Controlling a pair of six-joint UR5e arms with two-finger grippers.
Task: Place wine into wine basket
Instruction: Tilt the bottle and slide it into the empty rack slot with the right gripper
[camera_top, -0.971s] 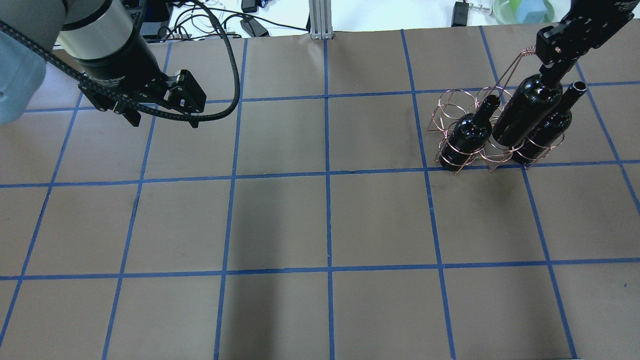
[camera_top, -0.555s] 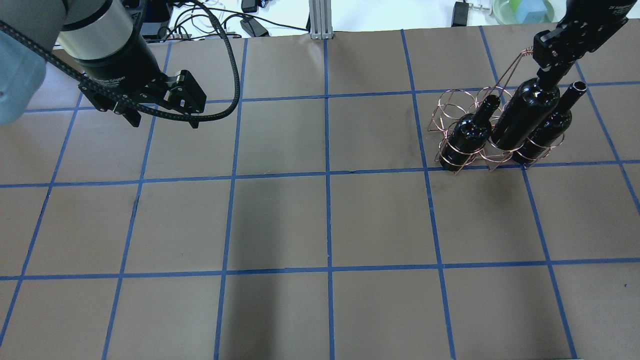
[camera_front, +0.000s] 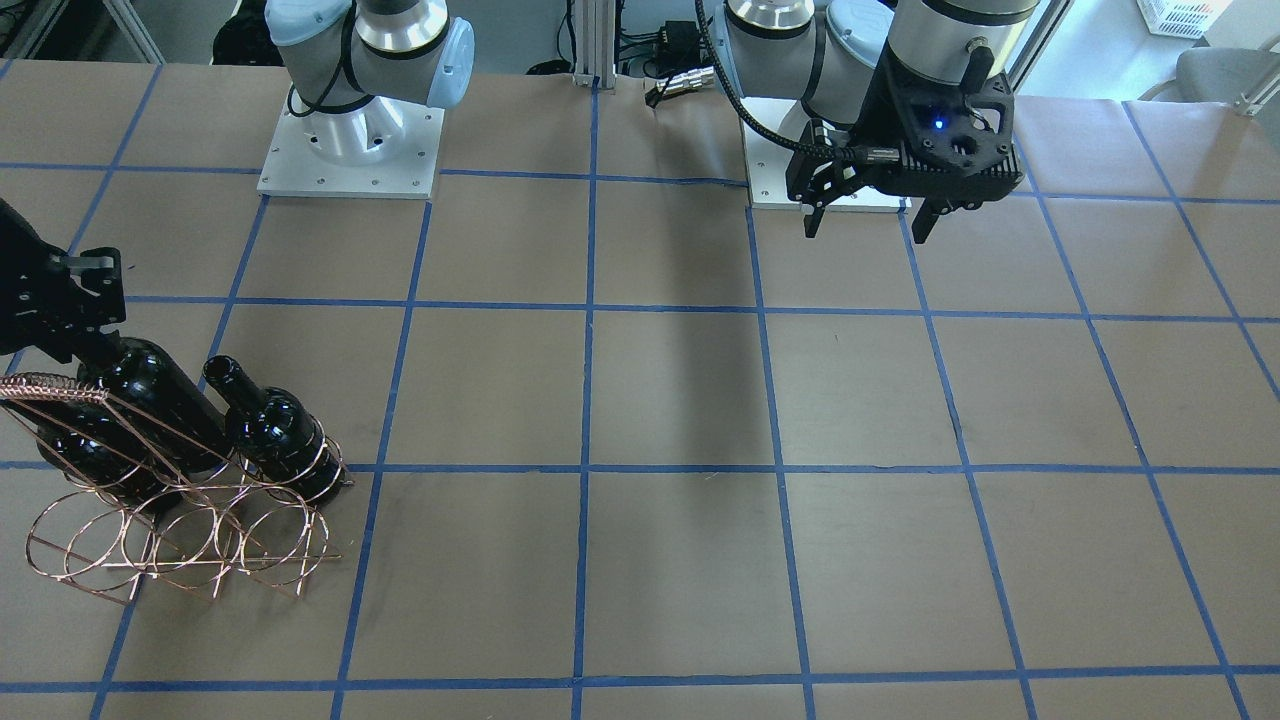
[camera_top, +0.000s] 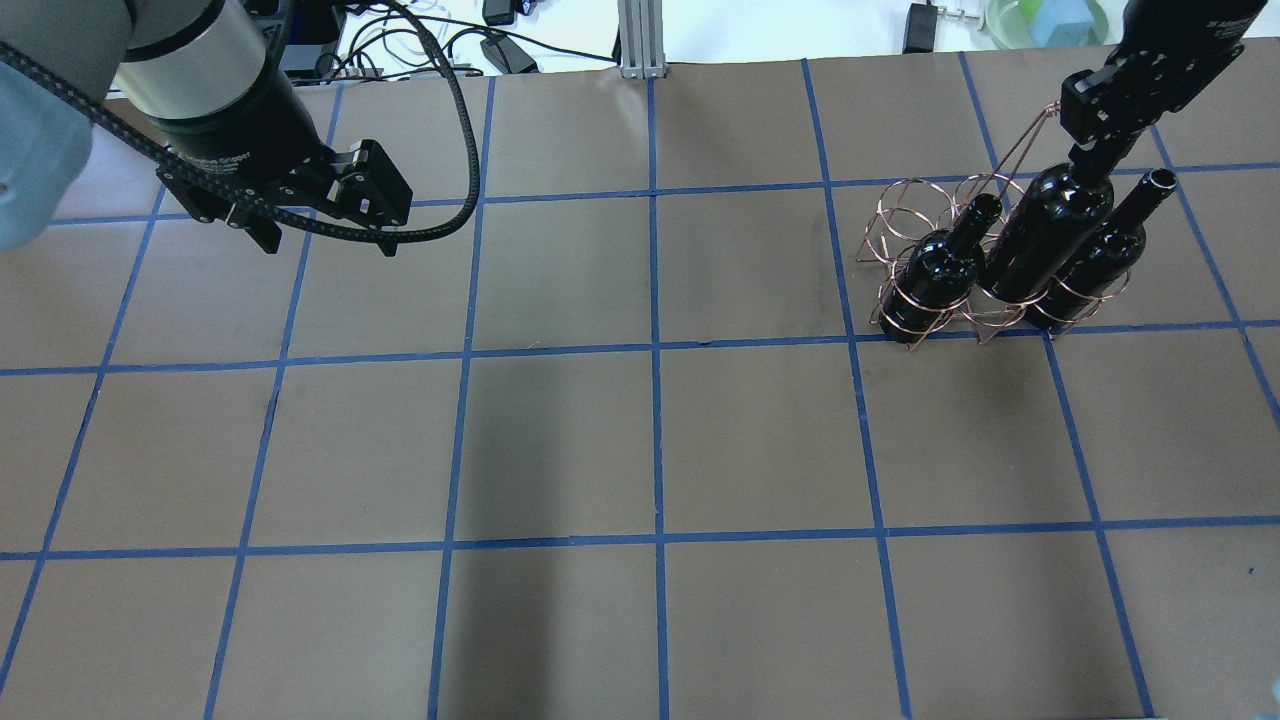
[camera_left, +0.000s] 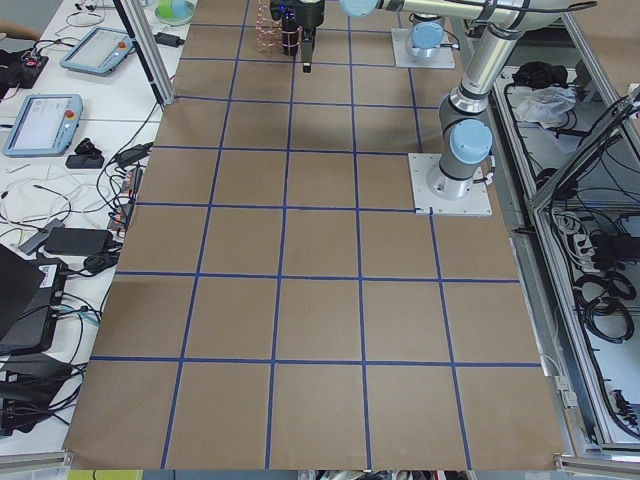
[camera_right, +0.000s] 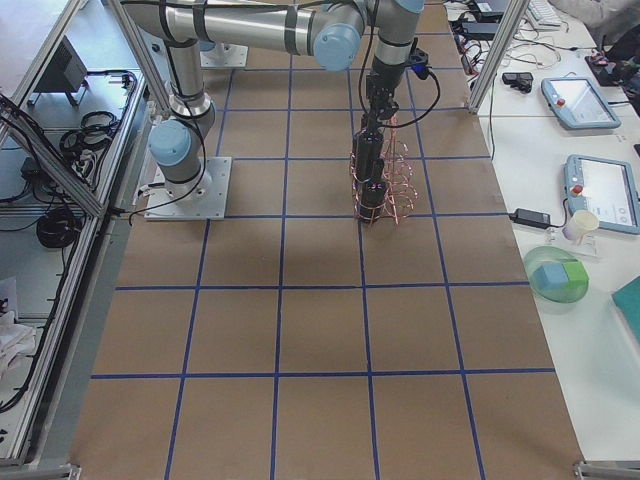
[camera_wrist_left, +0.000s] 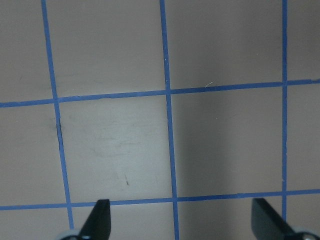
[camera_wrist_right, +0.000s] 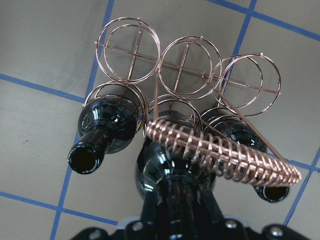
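Overhead exterior view, left to right. Left gripper (camera_top: 326, 240): fingers spread wide, holding nothing, above the table (camera_top: 560, 440). Wine basket (camera_wrist_right: 220, 150): far right, the outer two of its three rings nearer the robot each with a bottle, the farther rings unfilled. Wine (camera_top: 1045, 235): the middle bottle, upright, long axis vertical, base down just above the centre ring, neck pointing up (mouth hidden). Right gripper (camera_top: 1095, 150): fingers closed on that neck from above. Left bottle (camera_top: 940, 265) and right bottle (camera_top: 1100, 255) flank it, mouths open upward.

The wine (camera_top: 1045, 240) is being lowered into the wine basket (camera_wrist_right: 220, 150) between two other bottles (camera_top: 938, 270)
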